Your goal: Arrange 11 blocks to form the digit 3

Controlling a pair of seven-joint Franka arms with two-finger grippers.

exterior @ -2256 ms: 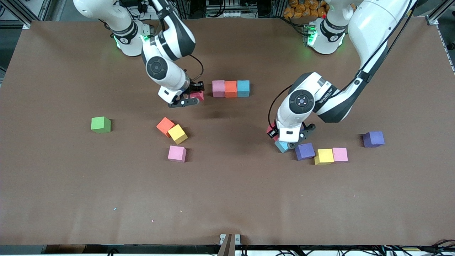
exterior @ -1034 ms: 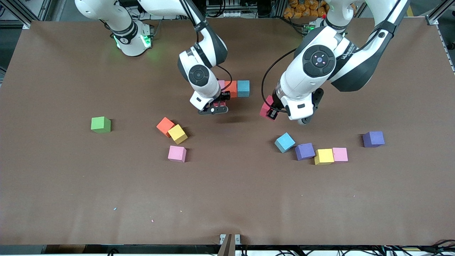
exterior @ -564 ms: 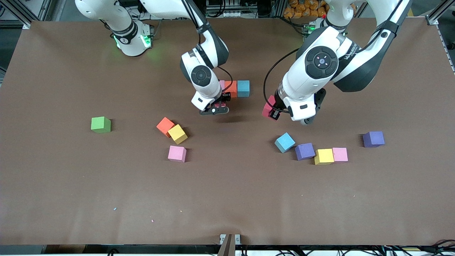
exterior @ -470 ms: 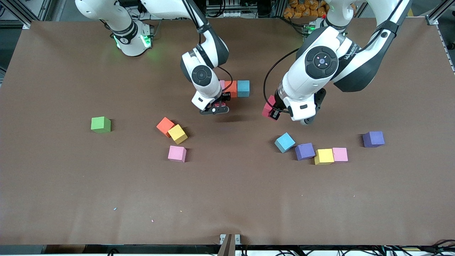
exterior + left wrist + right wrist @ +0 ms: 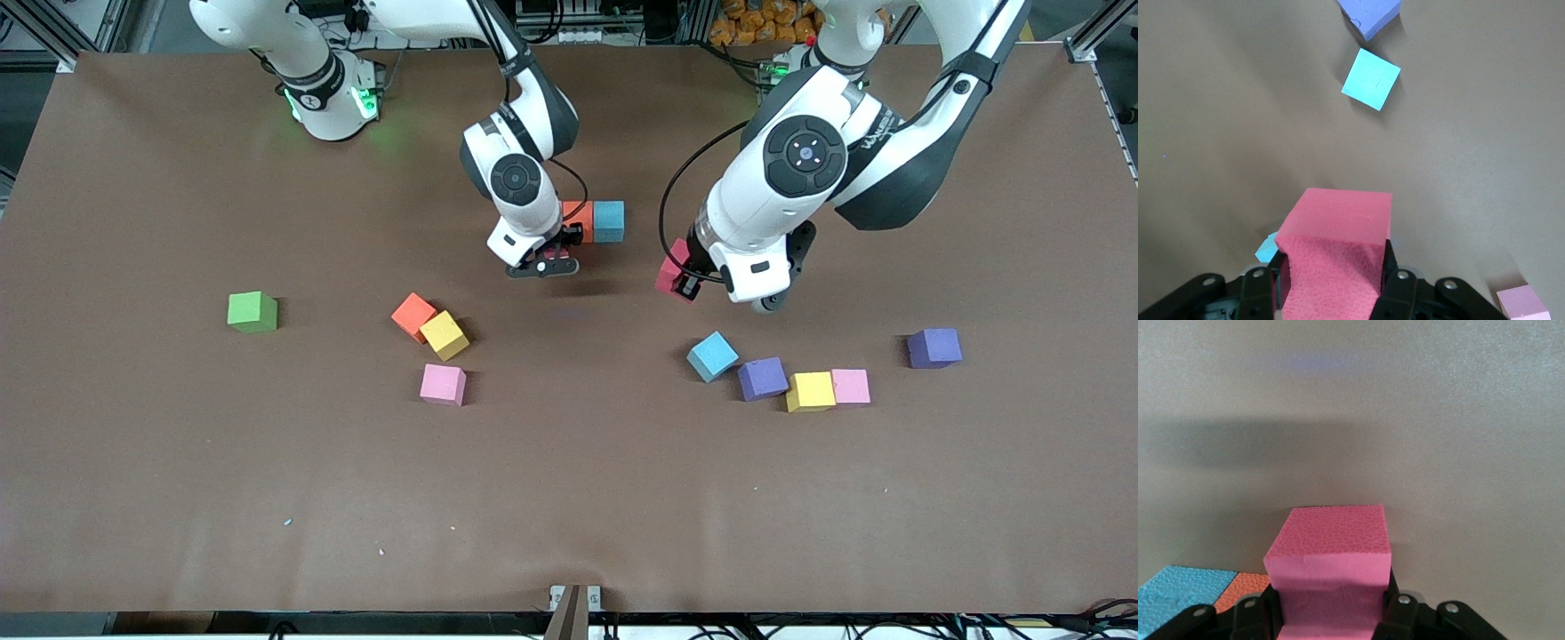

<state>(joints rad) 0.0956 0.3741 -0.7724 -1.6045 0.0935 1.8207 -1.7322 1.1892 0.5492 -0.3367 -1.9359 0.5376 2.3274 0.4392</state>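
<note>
left gripper (image 5: 683, 283) | tilted, gripping dark red block (image 5: 669, 270) | aloft

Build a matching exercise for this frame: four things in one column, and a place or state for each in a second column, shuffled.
Things
1. green cube
2. dark red block
3. orange block
4. yellow block

Places or states
A. lies between a purple block and a pink block
B. touches another yellow block
C. stands alone toward the right arm's end of the table
D. held off the table in the left gripper

Pairs: 1-C, 2-D, 3-B, 4-A
</note>
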